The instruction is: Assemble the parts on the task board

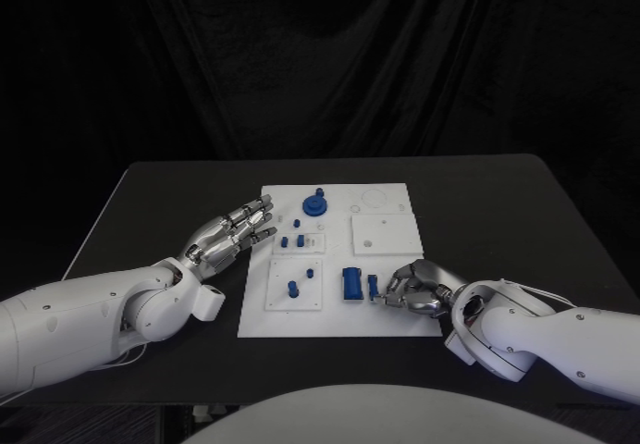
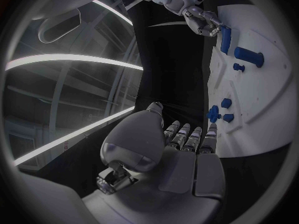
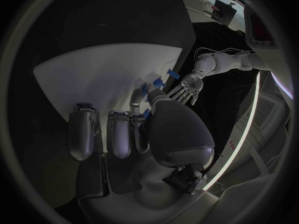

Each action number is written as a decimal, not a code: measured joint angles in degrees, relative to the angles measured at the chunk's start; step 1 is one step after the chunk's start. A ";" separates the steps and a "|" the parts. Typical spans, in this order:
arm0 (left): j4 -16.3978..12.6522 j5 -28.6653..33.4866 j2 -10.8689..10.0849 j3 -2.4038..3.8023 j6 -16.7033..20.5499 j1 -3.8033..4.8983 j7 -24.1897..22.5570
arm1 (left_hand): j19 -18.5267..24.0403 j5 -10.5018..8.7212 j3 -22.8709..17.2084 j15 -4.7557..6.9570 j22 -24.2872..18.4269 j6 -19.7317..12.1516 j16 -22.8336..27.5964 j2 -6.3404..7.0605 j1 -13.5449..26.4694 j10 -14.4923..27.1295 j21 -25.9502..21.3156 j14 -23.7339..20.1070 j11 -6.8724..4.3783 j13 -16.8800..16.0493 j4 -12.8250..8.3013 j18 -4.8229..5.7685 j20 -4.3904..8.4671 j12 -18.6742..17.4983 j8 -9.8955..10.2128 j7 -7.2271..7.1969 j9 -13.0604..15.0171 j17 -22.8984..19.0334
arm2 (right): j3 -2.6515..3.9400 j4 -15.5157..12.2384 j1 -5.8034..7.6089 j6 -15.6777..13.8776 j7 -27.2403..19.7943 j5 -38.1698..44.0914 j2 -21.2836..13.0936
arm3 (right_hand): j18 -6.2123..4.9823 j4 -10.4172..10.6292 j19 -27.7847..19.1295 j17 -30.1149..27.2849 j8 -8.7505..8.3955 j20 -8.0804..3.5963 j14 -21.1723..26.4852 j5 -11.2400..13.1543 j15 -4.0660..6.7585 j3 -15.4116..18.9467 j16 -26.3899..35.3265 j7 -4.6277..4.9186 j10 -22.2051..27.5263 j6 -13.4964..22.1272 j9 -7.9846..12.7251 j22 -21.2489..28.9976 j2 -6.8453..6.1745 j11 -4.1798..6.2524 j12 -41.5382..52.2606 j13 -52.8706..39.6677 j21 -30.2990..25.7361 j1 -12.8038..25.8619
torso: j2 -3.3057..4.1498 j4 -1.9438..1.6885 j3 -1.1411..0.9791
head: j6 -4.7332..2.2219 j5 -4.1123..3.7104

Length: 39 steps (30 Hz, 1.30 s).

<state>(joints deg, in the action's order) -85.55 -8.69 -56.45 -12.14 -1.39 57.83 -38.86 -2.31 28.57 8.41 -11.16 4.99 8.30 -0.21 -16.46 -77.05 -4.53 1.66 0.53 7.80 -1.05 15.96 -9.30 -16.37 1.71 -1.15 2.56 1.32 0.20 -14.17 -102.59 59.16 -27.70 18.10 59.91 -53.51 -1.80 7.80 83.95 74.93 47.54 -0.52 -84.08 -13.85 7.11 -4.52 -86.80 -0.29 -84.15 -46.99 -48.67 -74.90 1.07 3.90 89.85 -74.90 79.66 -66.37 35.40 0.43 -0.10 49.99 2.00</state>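
Right hand over white task board, blue part at its fingertips, left hand beyond

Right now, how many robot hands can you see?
2. The left hand is spread open at the task board's left edge; the right hand curls at its near right corner, by a blue part.

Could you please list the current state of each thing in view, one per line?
Task board: flat on the table, partly assembled.
Left hand: fingers apart, holding nothing, at the board's left edge.
Right hand: fingers curled by a small blue part on the board.
Blue cylinder: lying on its side.
Blue knob part: standing upright.
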 measured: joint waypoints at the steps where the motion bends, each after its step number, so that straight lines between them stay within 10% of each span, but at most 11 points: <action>1: 0.00 0.00 0.01 0.00 -0.01 -0.01 0.00 | 0.00 0.00 0.00 0.00 0.02 0.00 0.00 0.00 0.00 0.00 0.00 0.00 0.00 0.00 0.00 0.00 0.00 0.00 0.00 0.00 0.00 0.00 | 0.00 0.06 0.00 -0.02 -0.01 0.00 0.06 | 0.00 0.00 0.00 0.00 0.00 0.00 0.00 0.19 0.00 0.00 0.00 0.00 0.00 0.00 0.00 0.00 0.00 0.00 0.00 0.00 0.00 0.00 | 0.00 0.00 0.00 | 0.00 -0.01; 39: -0.05 0.00 -0.08 0.00 -0.14 -0.13 0.00 | 0.00 1.83 -1.50 0.00 0.02 0.00 0.00 0.27 -1.38 0.00 0.22 0.00 0.00 -0.05 -1.50 0.00 0.00 0.22 0.00 0.00 -0.02 0.00 | 0.18 1.44 0.02 1.58 -0.71 -0.29 0.74 | -0.01 -4.19 0.00 -0.02 -1.80 0.00 0.00 4.57 0.00 -0.87 0.00 -0.19 0.22 -0.20 0.29 0.00 0.84 0.20 0.00 -0.04 -0.24 -7.47 | -0.03 0.00 -0.01 | 0.00 0.21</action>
<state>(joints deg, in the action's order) -85.60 -8.69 -56.53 -12.14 -1.54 57.71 -38.87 -2.31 30.41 6.91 -11.16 5.01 8.30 -0.21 -16.19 -78.43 -4.53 1.88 0.53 7.80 -1.10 14.46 -9.30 -16.37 1.93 -1.15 2.56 1.31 0.20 -13.98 -101.15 59.18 -26.12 17.39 59.62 -52.77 -1.82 3.62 83.95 74.92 45.74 -0.51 -84.08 -9.28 7.11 -5.40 -86.80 -0.48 -83.93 -47.18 -48.38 -74.90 1.91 4.10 89.85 -74.94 79.42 -73.84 35.38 0.43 -0.10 49.99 2.21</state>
